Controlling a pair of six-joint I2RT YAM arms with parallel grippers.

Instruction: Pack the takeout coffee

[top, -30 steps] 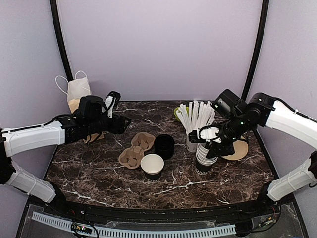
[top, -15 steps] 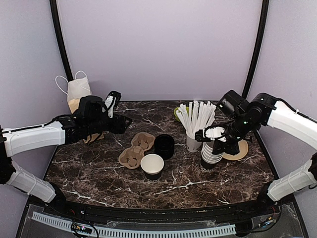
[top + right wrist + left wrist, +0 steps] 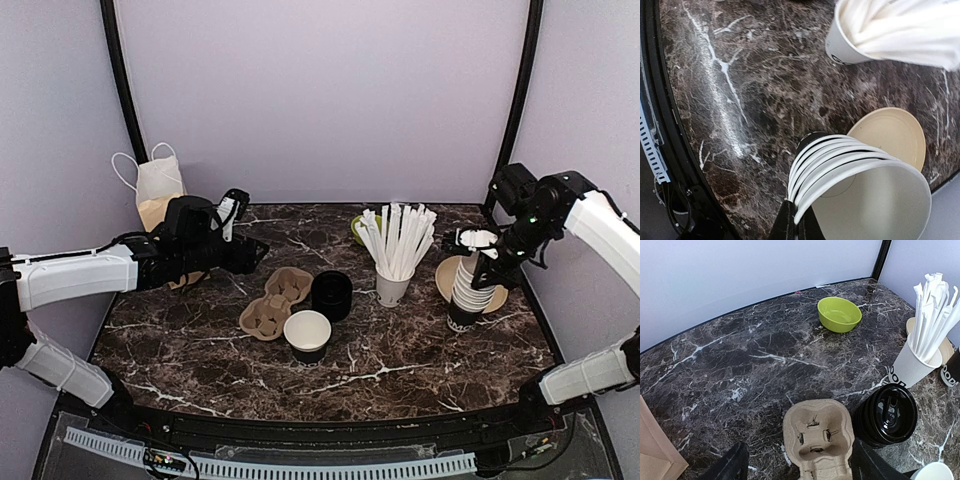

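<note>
The left jaws stand spread wide and empty over the cardboard carrier (image 3: 818, 435), with the lid stack (image 3: 887, 415) just right of them, while the right jaws are clamped tight on the rim of the nested cups (image 3: 840, 155), the straw cup (image 3: 390, 290) between them and the lidless coffee cup (image 3: 307, 335).

Cup stack (image 3: 466, 300) nr straw cup (image 3: 391, 289)

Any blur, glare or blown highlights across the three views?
Top external: even, soft light on the marble table, no motion blur visible. Left wrist: sharp, with specular glare on the black lid stack. Right wrist: straws smeared and washed out to near white; nested cup stack fills the near frame, its rims fairly crisp.
</note>
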